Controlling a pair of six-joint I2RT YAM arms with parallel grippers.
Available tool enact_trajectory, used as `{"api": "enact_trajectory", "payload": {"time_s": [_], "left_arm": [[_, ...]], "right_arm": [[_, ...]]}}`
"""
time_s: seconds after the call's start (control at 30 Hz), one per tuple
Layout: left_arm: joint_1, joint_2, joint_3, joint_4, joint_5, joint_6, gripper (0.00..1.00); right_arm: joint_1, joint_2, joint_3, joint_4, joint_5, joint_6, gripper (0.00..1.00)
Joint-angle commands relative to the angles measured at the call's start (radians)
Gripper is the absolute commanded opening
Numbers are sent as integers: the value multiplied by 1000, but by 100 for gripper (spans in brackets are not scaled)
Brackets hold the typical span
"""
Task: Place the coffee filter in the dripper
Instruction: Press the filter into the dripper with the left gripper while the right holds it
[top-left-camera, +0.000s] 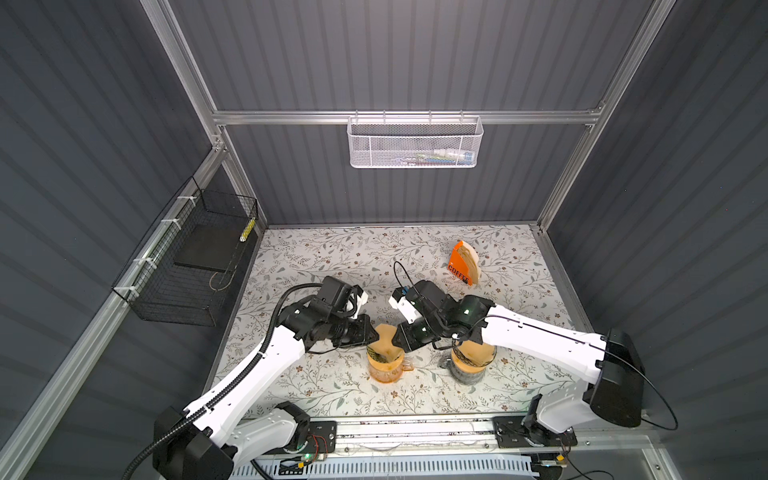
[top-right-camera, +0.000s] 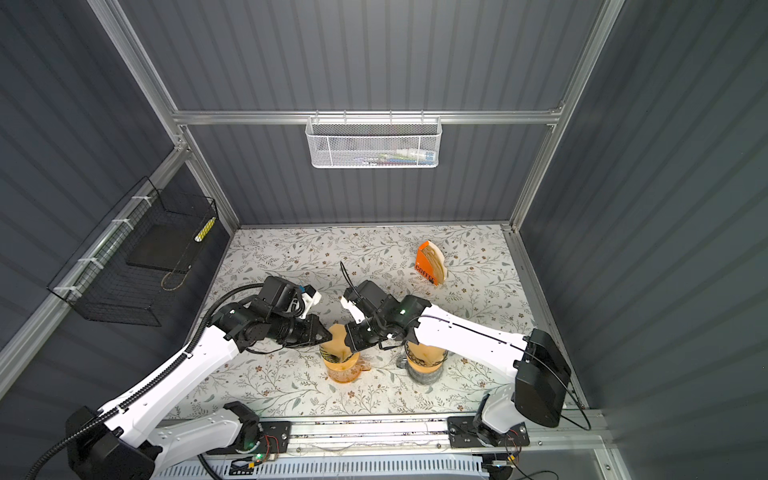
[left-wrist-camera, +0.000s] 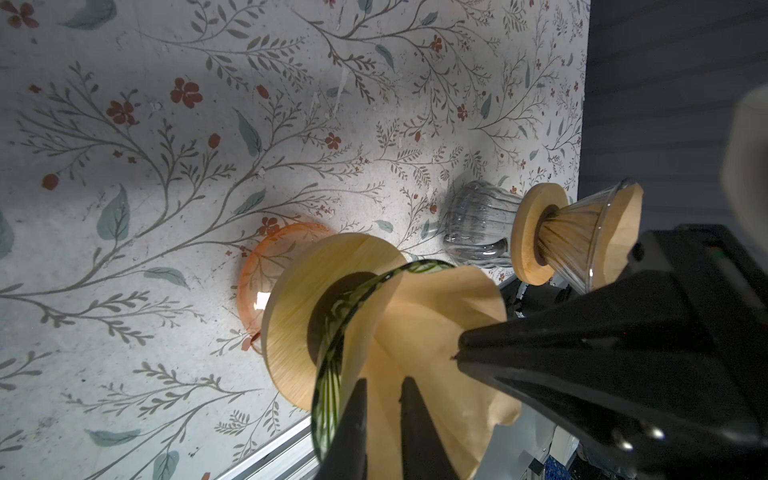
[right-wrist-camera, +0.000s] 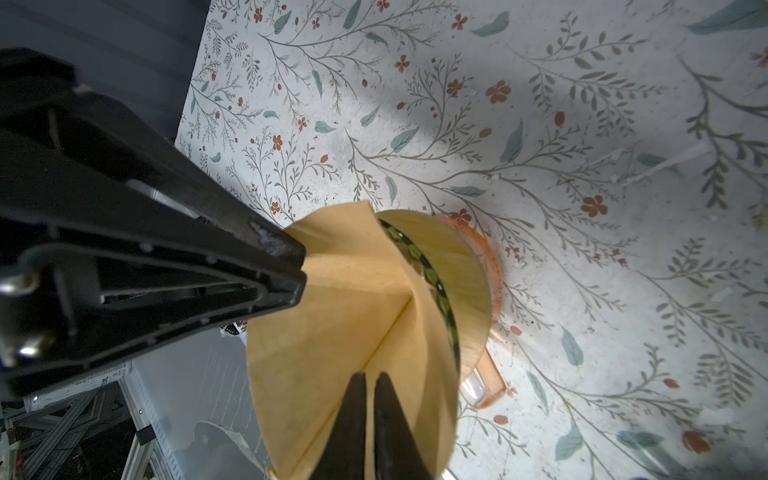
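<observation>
The coffee filter (top-left-camera: 384, 338) (top-right-camera: 337, 338) is a tan paper cone, spread open. Its tip sits in the green glass dripper (top-left-camera: 376, 356) (left-wrist-camera: 332, 374) (right-wrist-camera: 440, 291). The dripper has a wooden collar (left-wrist-camera: 299, 316) and stands on an orange glass server (top-left-camera: 384, 372) (left-wrist-camera: 257, 270). My left gripper (top-left-camera: 372, 334) (left-wrist-camera: 384, 380) is shut on the filter's left edge (left-wrist-camera: 436, 316). My right gripper (top-left-camera: 397, 336) (right-wrist-camera: 371, 374) pinches the opposite edge (right-wrist-camera: 353, 316). The two grippers face each other over the dripper in both top views.
A second dripper (top-left-camera: 471, 357) (left-wrist-camera: 582, 237) with a filter in it stands on a clear ribbed server (left-wrist-camera: 478, 224), under my right arm. An orange COFFEE filter holder (top-left-camera: 463, 264) stands at the back right. A black wire basket (top-left-camera: 187, 266) hangs on the left wall and a white mesh basket (top-left-camera: 415, 143) on the back rail.
</observation>
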Motion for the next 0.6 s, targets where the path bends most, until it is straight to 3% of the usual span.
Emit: {"api": "enact_trajectory", "payload": {"time_s": [0.0, 0.57], "left_arm": [[-6, -31, 44, -26, 10, 6, 17], [-8, -83, 1, -78, 60, 27, 18]], "right_arm": [[0, -44, 32, -11, -3, 11, 11], [25, -139, -60, -20, 14, 70, 11]]}}
